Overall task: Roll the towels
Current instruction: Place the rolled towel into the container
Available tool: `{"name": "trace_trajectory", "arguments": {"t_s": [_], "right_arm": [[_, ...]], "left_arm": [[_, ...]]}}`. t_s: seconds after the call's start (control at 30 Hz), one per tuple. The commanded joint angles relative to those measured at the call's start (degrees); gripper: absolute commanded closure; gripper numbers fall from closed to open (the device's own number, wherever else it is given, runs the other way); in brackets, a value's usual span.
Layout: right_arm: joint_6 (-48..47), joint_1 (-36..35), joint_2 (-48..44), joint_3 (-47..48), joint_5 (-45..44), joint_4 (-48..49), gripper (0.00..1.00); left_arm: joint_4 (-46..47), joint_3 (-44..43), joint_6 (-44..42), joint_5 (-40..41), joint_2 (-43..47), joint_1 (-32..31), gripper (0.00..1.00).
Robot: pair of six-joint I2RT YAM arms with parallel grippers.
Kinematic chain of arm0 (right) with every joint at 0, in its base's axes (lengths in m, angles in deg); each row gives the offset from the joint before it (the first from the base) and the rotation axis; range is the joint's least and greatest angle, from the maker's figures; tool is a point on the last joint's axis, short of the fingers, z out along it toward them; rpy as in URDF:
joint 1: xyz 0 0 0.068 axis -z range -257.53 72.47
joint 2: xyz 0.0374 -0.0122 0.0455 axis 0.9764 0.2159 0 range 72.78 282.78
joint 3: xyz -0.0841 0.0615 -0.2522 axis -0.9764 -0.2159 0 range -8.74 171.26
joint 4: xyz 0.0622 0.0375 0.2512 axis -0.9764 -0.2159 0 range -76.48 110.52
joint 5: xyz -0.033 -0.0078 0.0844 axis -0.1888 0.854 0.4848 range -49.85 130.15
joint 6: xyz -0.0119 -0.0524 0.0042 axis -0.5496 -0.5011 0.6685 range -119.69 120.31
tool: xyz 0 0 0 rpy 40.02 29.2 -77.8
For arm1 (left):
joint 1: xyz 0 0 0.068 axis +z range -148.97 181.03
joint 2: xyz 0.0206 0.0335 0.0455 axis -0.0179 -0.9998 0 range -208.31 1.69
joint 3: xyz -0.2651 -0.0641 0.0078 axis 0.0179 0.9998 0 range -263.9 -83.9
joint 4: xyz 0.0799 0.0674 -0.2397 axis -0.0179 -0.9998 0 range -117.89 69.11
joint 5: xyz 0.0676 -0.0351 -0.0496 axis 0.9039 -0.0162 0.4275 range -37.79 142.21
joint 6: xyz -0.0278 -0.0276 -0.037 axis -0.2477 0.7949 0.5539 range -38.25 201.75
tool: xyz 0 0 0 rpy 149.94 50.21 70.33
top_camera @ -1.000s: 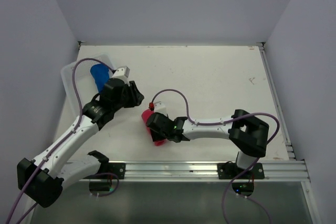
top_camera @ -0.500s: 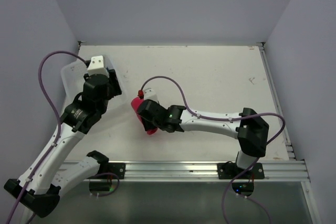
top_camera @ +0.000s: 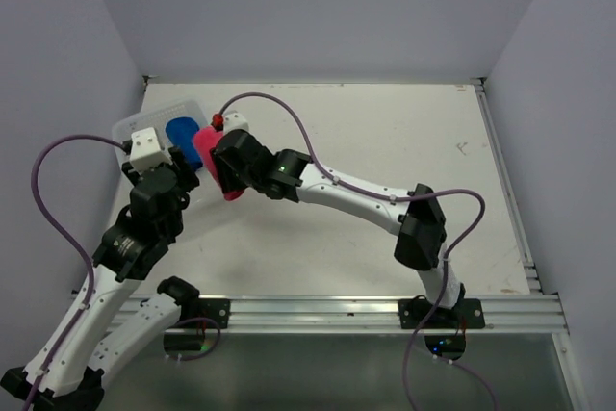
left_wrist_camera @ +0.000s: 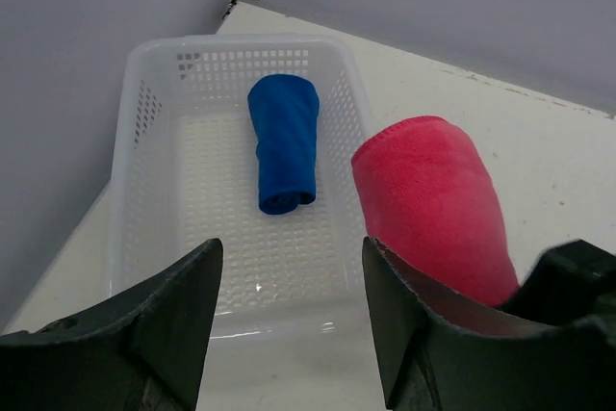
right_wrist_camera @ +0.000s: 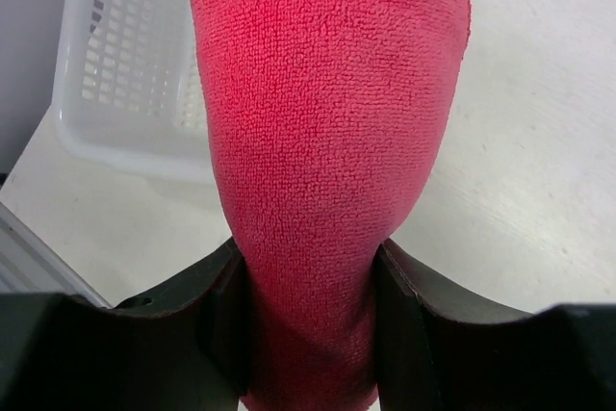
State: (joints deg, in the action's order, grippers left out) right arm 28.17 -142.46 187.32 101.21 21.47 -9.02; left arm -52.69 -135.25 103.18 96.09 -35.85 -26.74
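L tool (left_wrist_camera: 289,271), open & empty, has backed off basket (left_wrist_camera: 135,141); blue towel (left_wrist_camera: 284,141) rolled inside. R tool (right_wrist_camera: 308,276), clamping rolled pink-red towel (right_wrist_camera: 318,122), now at basket rim; drop-off likely next.

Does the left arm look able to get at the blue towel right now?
Probably yes: the blue towel lies uncovered in the open-topped basket, straight ahead of the open left tool. The pink towel in the right tool hangs off to the side, by the rim.
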Motion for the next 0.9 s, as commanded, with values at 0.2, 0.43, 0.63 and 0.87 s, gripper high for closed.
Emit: {"name": "trace_trajectory", "arguments": {"t_s": [0.2,0.43,0.63,0.87], "right_arm": [[-0.97,2.17,19.31,28.99,11.28,-3.25,0.87],[3.87,3.58,25.64,30.14,17.27,5.89,0.86],[5.89,3.67,31.70,34.63,18.41,9.50,0.85],[7.30,3.93,35.13,35.33,18.41,11.96,0.84]], "left_arm": [[7.43,4.15,0.19,4.38,5.45,0.35,0.35],[9.29,6.53,0.10,2.62,7.66,0.17,0.34],[9.99,6.97,-0.25,1.65,7.57,-0.71,0.34],[10.78,7.41,-0.78,0.77,7.57,-1.67,0.34]]}}
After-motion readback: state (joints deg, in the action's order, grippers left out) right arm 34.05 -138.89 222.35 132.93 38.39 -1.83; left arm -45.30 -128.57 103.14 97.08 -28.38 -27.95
